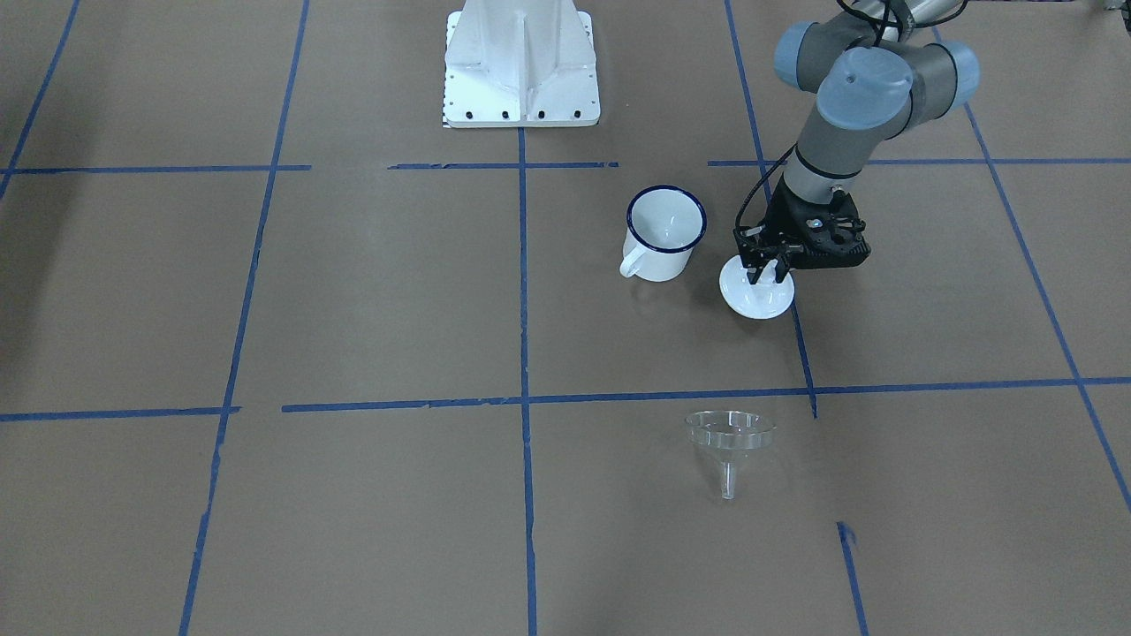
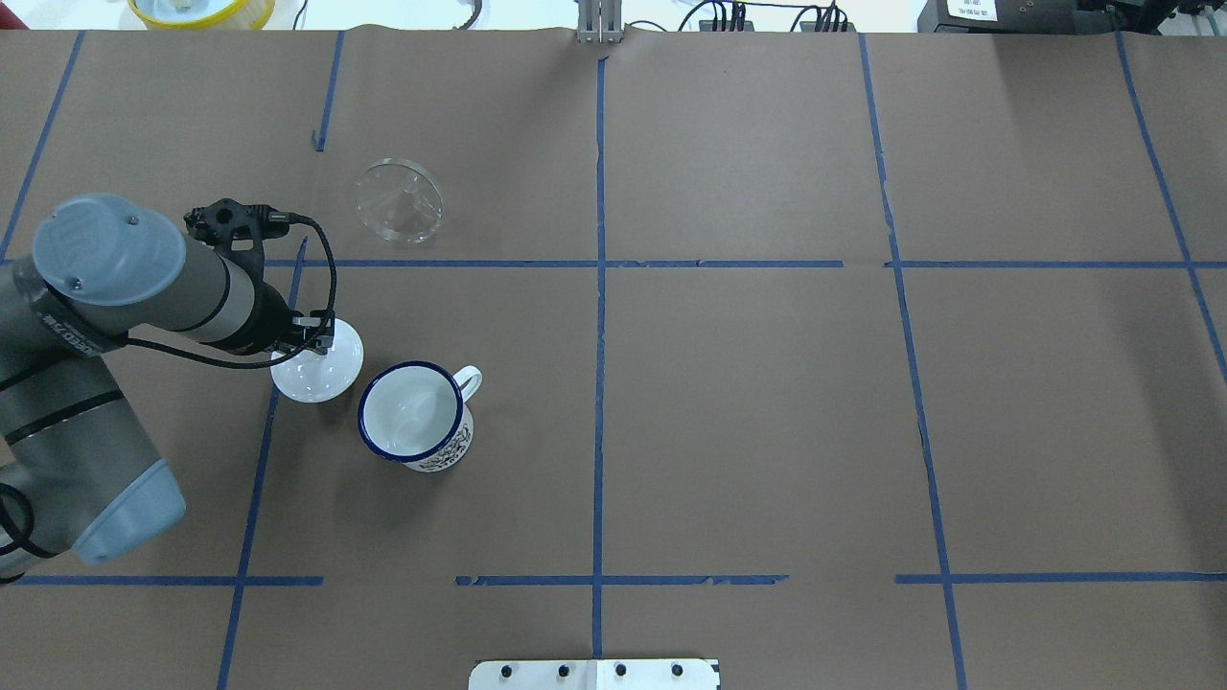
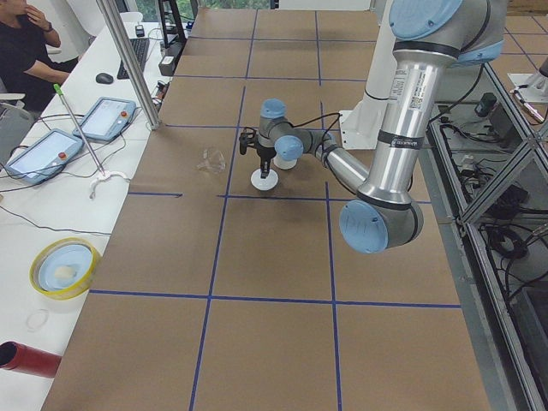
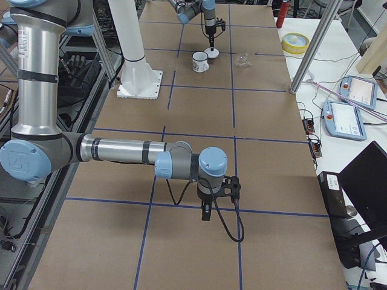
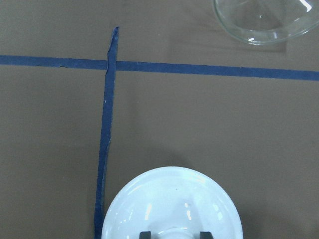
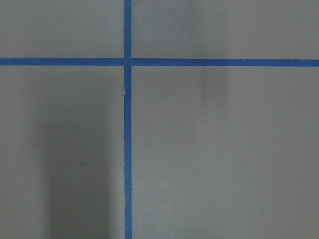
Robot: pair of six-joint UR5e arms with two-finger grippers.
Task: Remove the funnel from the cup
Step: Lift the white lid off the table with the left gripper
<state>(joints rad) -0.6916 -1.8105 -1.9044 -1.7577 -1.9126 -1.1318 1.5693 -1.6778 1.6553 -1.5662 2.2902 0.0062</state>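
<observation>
The clear funnel (image 1: 730, 442) lies on its side on the brown table, apart from the cup; it also shows in the overhead view (image 2: 399, 199) and at the top of the left wrist view (image 5: 269, 20). The white cup (image 1: 664, 231) with a dark blue rim stands upright and empty (image 2: 414, 414). My left gripper (image 1: 765, 272) is beside the cup, shut on the knob of a white round lid (image 1: 756, 291), low at the table. My right gripper (image 4: 205, 214) hangs far away over bare table; I cannot tell whether it is open or shut.
The white robot base (image 1: 521, 66) stands at the table's robot-side edge. Blue tape lines (image 2: 599, 264) cross the brown table. An operator, tablets and a yellow bowl (image 3: 62, 265) are on a side bench past the table's far edge.
</observation>
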